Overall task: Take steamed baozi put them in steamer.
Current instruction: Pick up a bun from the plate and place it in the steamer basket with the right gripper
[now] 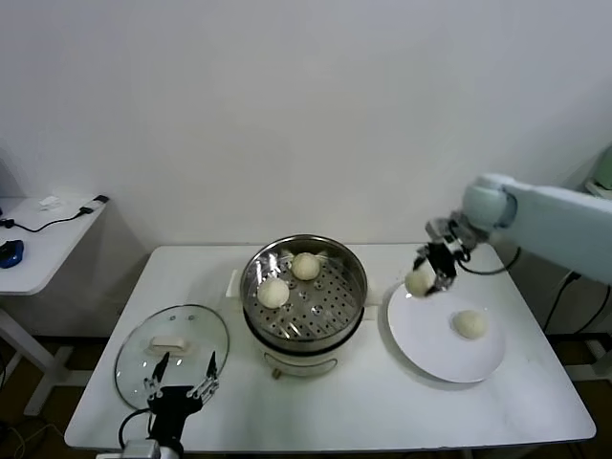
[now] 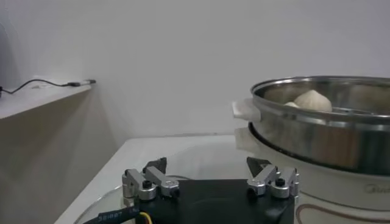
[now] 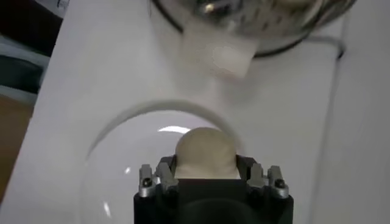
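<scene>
Baozi (image 1: 419,282) up in the right gripper (image 1: 432,277), jaws pinched on its sides above the left rim of the white plate (image 1: 430,349) — round, smooth, cream-white, dome up, no long axis. One bun (image 1: 469,324) sits on the plate; two (image 1: 273,293) rest in the shiny steamer (image 1: 352,287) mid-table. Left gripper (image 1: 179,387) hovers wide open, empty, over the glass lid (image 1: 134,354). White table (image 1: 382,406), pale wall behind.
</scene>
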Action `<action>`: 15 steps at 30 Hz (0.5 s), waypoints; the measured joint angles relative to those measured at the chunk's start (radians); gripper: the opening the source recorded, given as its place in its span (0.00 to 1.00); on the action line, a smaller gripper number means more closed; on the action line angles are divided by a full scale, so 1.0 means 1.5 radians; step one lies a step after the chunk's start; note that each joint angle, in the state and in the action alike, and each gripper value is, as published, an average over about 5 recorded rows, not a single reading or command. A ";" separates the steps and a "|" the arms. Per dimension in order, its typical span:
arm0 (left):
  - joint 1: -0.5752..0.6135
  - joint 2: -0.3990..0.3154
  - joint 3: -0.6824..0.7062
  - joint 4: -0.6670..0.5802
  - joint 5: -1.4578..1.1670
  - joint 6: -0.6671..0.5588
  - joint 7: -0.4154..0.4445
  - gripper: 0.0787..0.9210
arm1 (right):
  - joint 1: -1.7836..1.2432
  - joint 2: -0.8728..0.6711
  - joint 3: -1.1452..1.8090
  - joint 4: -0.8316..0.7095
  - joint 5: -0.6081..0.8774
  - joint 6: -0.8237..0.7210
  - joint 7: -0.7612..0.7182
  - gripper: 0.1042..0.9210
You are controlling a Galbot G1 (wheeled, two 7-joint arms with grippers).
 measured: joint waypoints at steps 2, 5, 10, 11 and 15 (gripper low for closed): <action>0.001 0.000 0.002 -0.003 0.001 0.000 0.000 0.88 | 0.028 0.023 0.005 0.016 0.010 0.021 -0.012 0.67; 0.004 0.001 0.002 -0.006 0.002 0.000 0.000 0.88 | 0.058 0.060 0.008 0.047 0.027 0.052 -0.024 0.67; 0.008 0.002 0.001 -0.008 0.003 -0.001 -0.001 0.88 | 0.081 0.126 0.005 0.099 0.029 0.102 -0.027 0.67; 0.009 0.002 0.000 -0.009 0.003 -0.001 -0.001 0.88 | 0.082 0.140 0.003 0.107 0.024 0.112 -0.026 0.67; 0.010 0.001 -0.004 -0.011 0.003 -0.002 -0.002 0.88 | 0.077 0.191 -0.006 0.125 -0.008 0.153 -0.021 0.67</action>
